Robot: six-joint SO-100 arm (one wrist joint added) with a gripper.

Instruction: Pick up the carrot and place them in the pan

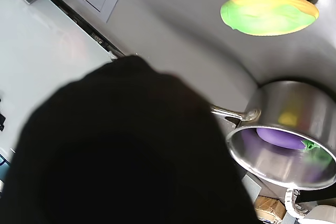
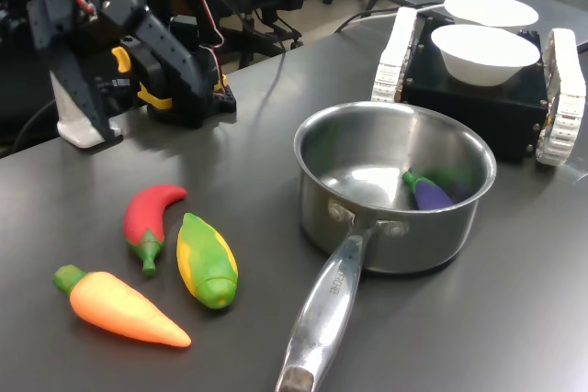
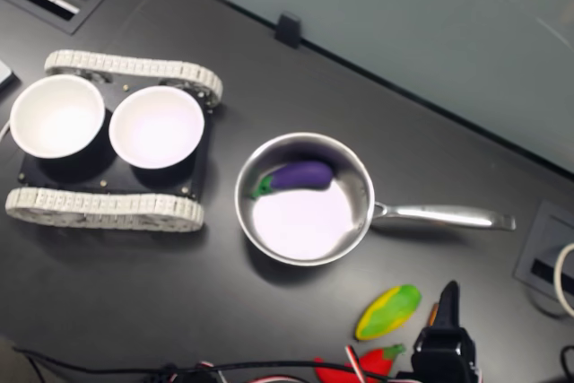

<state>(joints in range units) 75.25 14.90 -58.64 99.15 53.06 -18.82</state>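
The orange carrot (image 2: pixel 119 308) with its green cap lies on the dark table at the first exterior view's lower left, beside the corn. The steel pan (image 2: pixel 317 140) stands mid-table with its long handle (image 2: pixel 322 319) pointing towards the first exterior view's bottom edge; the pan (image 3: pixel 359 181) shows in the second exterior view too. My arm (image 2: pixel 138 52) is folded up at the first exterior view's far left, well away from the carrot. In the second exterior view my gripper (image 3: pixel 448 293) shows as a single black point, open and empty, and the arm hides most of the carrot there.
A purple eggplant toy (image 2: pixel 430 195) lies inside the pan. A yellow-green corn (image 2: pixel 207 259) and a red chili (image 2: pixel 150 213) lie next to the carrot. Two white bowls (image 3: pixel 157 127) sit on a black tracked base (image 3: pixel 108 208) beyond the pan. A cable hatch (image 3: pixel 547 253) is set into the table.
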